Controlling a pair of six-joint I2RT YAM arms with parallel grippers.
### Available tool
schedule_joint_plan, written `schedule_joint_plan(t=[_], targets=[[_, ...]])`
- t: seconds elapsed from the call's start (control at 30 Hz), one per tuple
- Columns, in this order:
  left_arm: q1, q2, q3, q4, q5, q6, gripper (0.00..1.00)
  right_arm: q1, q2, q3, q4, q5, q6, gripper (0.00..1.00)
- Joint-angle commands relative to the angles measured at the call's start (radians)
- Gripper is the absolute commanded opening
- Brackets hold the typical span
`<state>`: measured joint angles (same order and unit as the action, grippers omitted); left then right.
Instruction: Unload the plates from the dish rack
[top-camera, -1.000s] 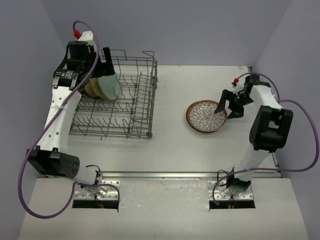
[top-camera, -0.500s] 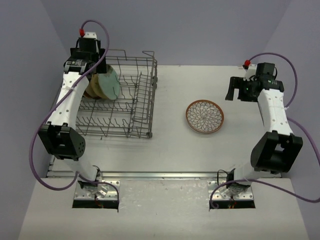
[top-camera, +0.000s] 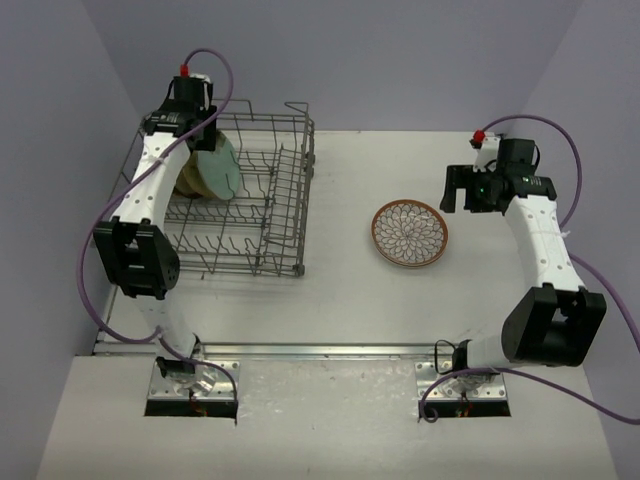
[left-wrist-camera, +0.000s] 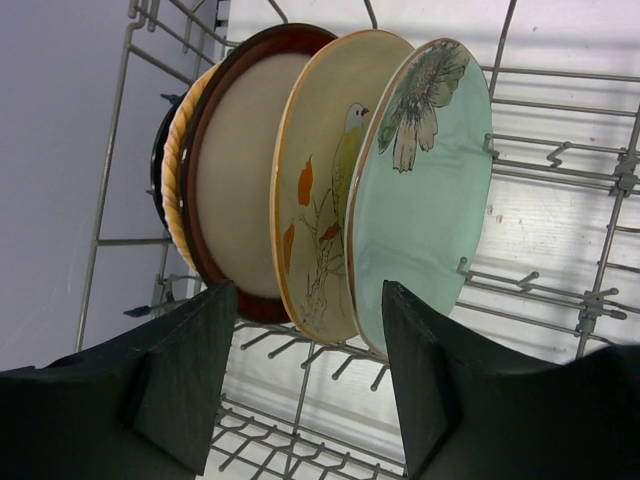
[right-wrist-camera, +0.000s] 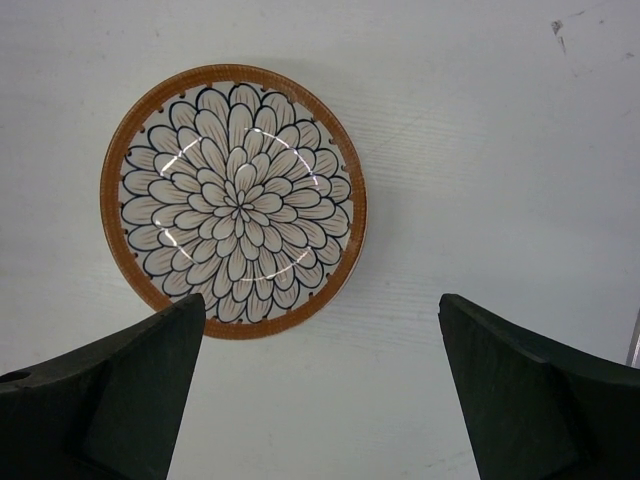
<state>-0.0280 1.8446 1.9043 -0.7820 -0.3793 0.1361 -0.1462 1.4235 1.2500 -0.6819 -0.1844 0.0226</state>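
The grey wire dish rack (top-camera: 285, 215) stands at the left of the table. Several plates stand upright in its far left corner (top-camera: 212, 170): mint green (left-wrist-camera: 430, 190), cream floral (left-wrist-camera: 325, 190), red-rimmed beige (left-wrist-camera: 240, 170), tan (left-wrist-camera: 175, 170), and a black one (left-wrist-camera: 158, 150) mostly hidden behind. My left gripper (top-camera: 197, 135) is open and empty, hovering just above and short of these plates (left-wrist-camera: 308, 295). The brown-rimmed petal plate (top-camera: 410, 233) lies flat on the table (right-wrist-camera: 233, 200). My right gripper (top-camera: 456, 188) is open and empty, above and to its right (right-wrist-camera: 322, 300).
The rack's raised wire sides (top-camera: 300, 120) and upright tines (left-wrist-camera: 540, 285) surround the plates. The purple side walls stand close to the rack's left side and to the right arm. White tabletop (top-camera: 340, 290) lies between the rack and the petal plate.
My right gripper has lifted off the petal plate and drawn back to the right, leaving it flat on the table. My left gripper has come down toward the plates in the rack.
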Motion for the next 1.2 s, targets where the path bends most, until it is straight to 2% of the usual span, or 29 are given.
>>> schedule_joint_plan(t=[0.0, 0.2, 0.4, 0.53, 0.67, 0.73, 0.77, 0.93, 1.17], targets=[[0.003, 0.052, 0.052, 0.04, -0.006, 0.014, 0.57, 0.013, -0.014, -0.008, 0.036, 0.001, 0.007, 0.99], [0.004, 0.14, 0.068, 0.055, -0.014, -0.003, 0.55, 0.021, -0.031, -0.017, 0.041, -0.045, 0.01, 0.99], [0.007, 0.205, 0.078, 0.06, 0.046, -0.03, 0.43, 0.03, -0.052, -0.037, 0.044, -0.063, 0.017, 0.99], [0.008, 0.224, 0.081, 0.05, 0.086, -0.05, 0.38, 0.029, -0.074, -0.056, 0.053, -0.066, 0.007, 0.99], [0.014, 0.218, 0.092, 0.044, 0.108, -0.07, 0.21, 0.03, -0.083, -0.061, 0.051, -0.082, 0.007, 0.99], [0.016, 0.207, 0.117, 0.03, 0.106, -0.078, 0.05, 0.029, -0.085, -0.06, 0.053, -0.088, 0.006, 0.99], [0.017, 0.202, 0.136, 0.024, 0.105, -0.082, 0.02, 0.03, -0.086, -0.06, 0.056, -0.089, 0.005, 0.99], [0.017, 0.161, 0.194, 0.0, 0.081, -0.071, 0.0, 0.036, -0.088, -0.06, 0.058, -0.101, 0.004, 0.99], [0.014, 0.057, 0.263, 0.051, -0.043, -0.004, 0.0, 0.046, -0.104, -0.051, 0.074, -0.107, 0.009, 0.99]])
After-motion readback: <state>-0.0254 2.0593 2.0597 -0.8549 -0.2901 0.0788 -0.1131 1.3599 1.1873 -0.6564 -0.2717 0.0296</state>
